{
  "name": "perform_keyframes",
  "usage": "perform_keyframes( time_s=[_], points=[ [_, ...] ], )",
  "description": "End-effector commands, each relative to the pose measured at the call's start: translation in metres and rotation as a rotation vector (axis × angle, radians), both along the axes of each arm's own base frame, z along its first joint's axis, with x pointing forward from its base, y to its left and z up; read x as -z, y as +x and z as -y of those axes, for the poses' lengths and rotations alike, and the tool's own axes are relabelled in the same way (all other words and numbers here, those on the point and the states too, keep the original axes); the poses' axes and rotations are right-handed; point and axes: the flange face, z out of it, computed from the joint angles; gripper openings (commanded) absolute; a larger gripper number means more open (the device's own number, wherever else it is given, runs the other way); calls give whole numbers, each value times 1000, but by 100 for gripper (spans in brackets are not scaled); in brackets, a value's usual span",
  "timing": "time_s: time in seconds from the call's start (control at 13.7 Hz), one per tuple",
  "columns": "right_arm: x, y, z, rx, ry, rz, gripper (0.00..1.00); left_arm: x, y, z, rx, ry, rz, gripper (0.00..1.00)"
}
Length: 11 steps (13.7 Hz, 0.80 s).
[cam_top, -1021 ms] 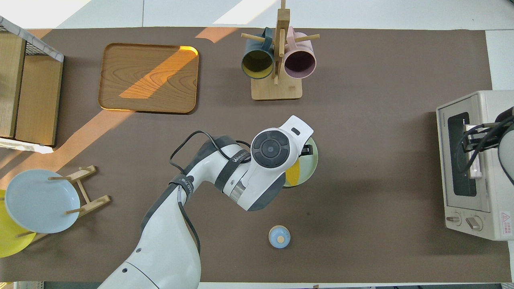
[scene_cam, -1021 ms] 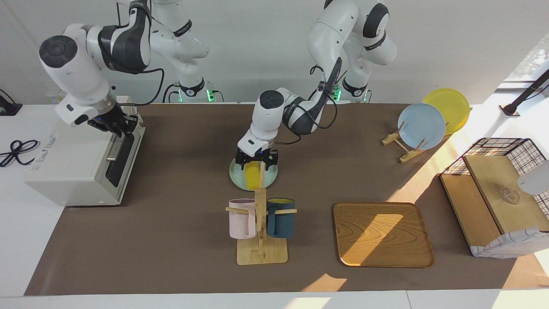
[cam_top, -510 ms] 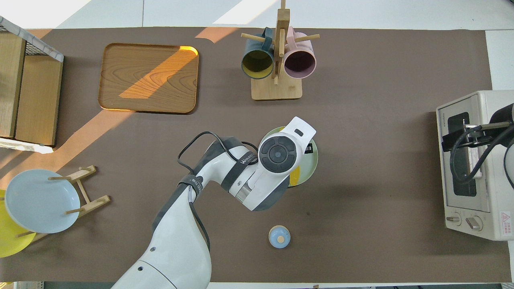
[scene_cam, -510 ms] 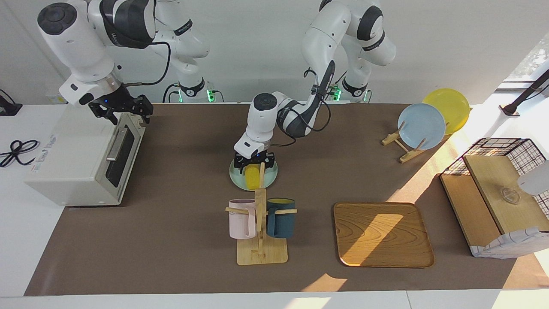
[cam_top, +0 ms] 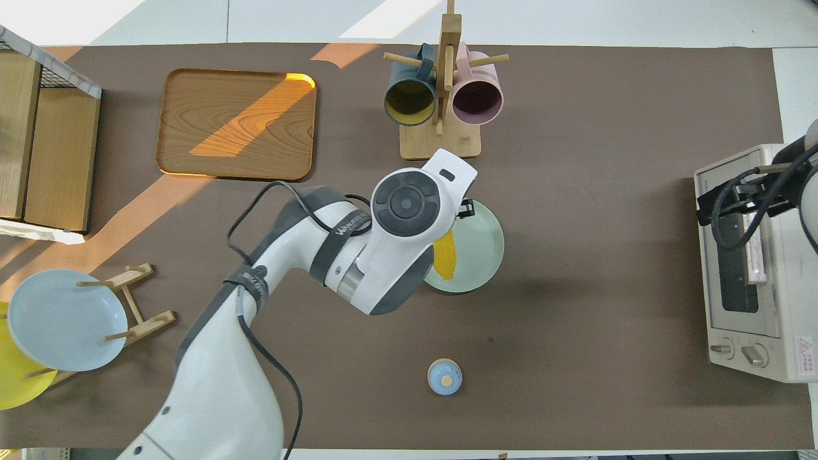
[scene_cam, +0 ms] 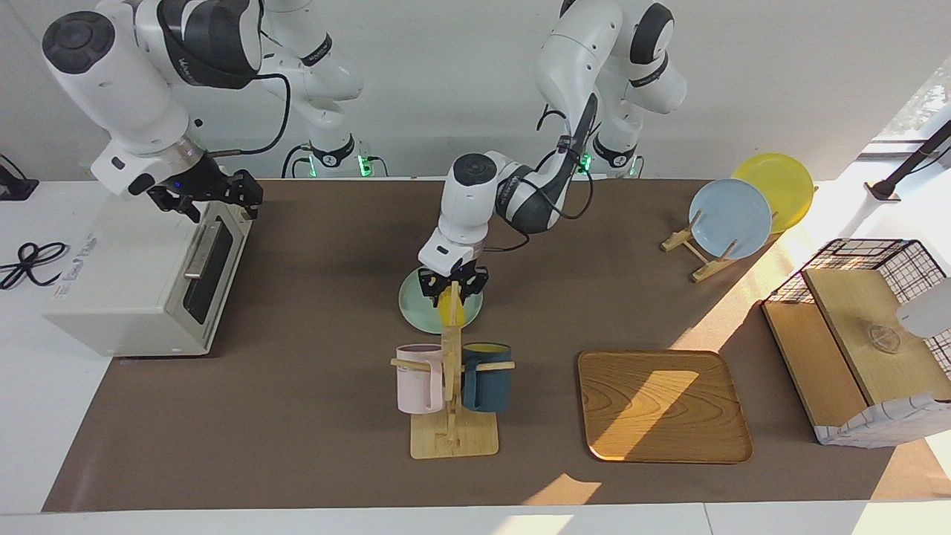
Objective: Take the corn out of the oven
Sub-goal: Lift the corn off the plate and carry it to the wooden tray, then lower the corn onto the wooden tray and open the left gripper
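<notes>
- Yellow corn is pinched in the left gripper, hanging over the pale green plate mid-table, lifted off it as far as I can tell.
- Mug rack with a pink and a dark blue mug sits just farther from the robots than that plate.
- Oven is at the right arm's end, door closed.
- Right gripper hangs over the oven's top edge, fingers spread wide, holding nothing.
</notes>
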Motion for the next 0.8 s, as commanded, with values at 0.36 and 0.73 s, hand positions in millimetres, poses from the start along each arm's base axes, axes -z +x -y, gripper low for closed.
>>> perform_keyframes(
  time_s=[0.36, 0.73],
  points=[
    [-9, -12, -12, 3, 11, -7, 100, -58, 141, -293, 96, 48, -30, 0],
    [-7, -11, -18, 25, 2, -8, 100, 21, 244, -352, 146, 46, 47, 0]
  ],
)
